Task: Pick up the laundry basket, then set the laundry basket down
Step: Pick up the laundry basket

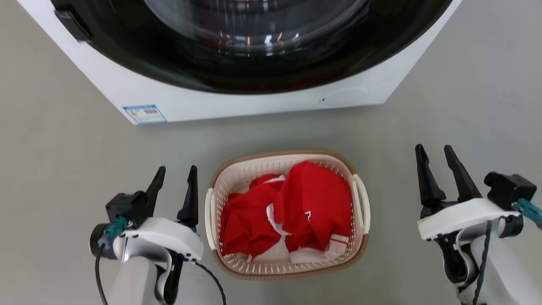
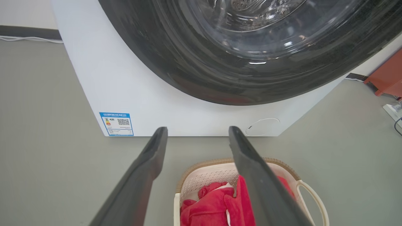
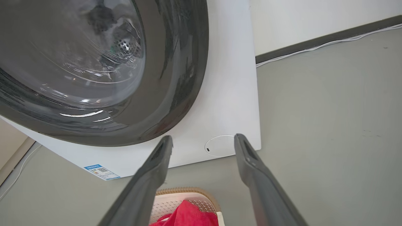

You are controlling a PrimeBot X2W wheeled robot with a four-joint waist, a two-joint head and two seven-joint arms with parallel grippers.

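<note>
The laundry basket [image 1: 254, 266] stands on the grey floor in front of me, cream-white and perforated with a tan rim and white loop handles on both sides. Red clothes [image 1: 296, 207] fill it. My left gripper [image 1: 177, 169] hovers open just left of the basket, apart from its left handle [image 1: 208, 220]. Farther off to the right my right gripper [image 1: 434, 148] is open too, empty. In the left wrist view the basket [image 2: 207, 175] lies below the open left gripper [image 2: 198, 130]. In the right wrist view the basket's rim [image 3: 185, 191] shows under the open right gripper [image 3: 203, 138].
A big white washing machine [image 1: 237, 101] with a dark round door stands right behind the basket. Bare grey floor lies on both sides. In the left wrist view an orange-red object [image 2: 388, 78] and cables sit at the far right.
</note>
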